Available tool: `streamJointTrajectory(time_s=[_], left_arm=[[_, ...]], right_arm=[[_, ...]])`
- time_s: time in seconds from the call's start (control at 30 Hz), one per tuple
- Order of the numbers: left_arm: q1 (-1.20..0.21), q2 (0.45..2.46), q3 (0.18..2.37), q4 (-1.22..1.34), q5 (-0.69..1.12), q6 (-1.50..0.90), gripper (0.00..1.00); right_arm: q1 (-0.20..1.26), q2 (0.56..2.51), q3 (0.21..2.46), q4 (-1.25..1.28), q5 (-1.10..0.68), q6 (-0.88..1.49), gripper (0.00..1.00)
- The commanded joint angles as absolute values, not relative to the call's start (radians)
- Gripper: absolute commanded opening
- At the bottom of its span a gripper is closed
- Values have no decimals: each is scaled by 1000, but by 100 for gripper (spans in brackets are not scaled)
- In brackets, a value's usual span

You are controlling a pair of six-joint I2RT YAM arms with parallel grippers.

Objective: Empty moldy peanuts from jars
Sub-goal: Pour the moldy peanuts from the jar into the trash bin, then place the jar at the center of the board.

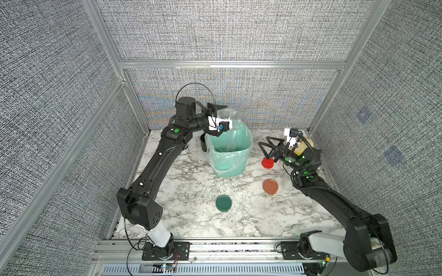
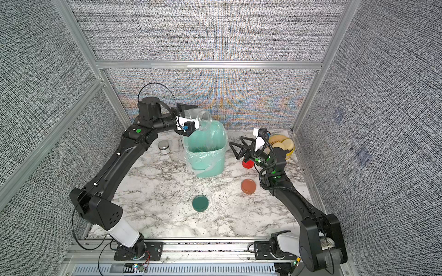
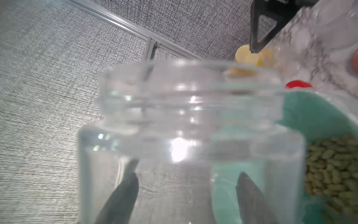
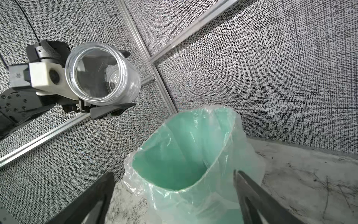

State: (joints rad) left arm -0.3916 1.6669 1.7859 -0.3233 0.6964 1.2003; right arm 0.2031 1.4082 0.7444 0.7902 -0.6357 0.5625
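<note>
My left gripper (image 1: 221,120) (image 3: 188,175) is shut on a clear, lidless, empty jar (image 1: 230,118) (image 4: 102,73). It holds the jar tilted, mouth over the bag-lined green bin (image 1: 229,153) (image 2: 205,153). Moldy peanuts (image 3: 329,166) lie heaped inside the bin. My right gripper (image 1: 263,141) (image 4: 173,173) stands open to the right of the bin, with nothing between its fingers. It hangs well above a red lid lying on the table.
A dark green lid (image 1: 223,203) and an orange lid (image 1: 270,186) lie loose on the marble table. A silver-lidded tin (image 2: 164,146) and a black mug (image 1: 203,142) stand left of the bin. A yellow bowl of cream discs (image 2: 282,143) sits at the back right.
</note>
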Motion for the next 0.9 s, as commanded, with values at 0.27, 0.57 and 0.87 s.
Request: streamJointTrajectory(time_s=[0.27,0.57,0.87], left_arm=[[-367,1692,1805,-479,1001,1032,0],[-367,1677,1737,-450,1007,1008,0],[-366,1657,1680,-437,930,1010,0]], right_arm=[[245,1360,1001,385,-665,241,93],[368,1468,1362,-97,-524,44,85],[469,1634,1550,-236,-420,63,70]])
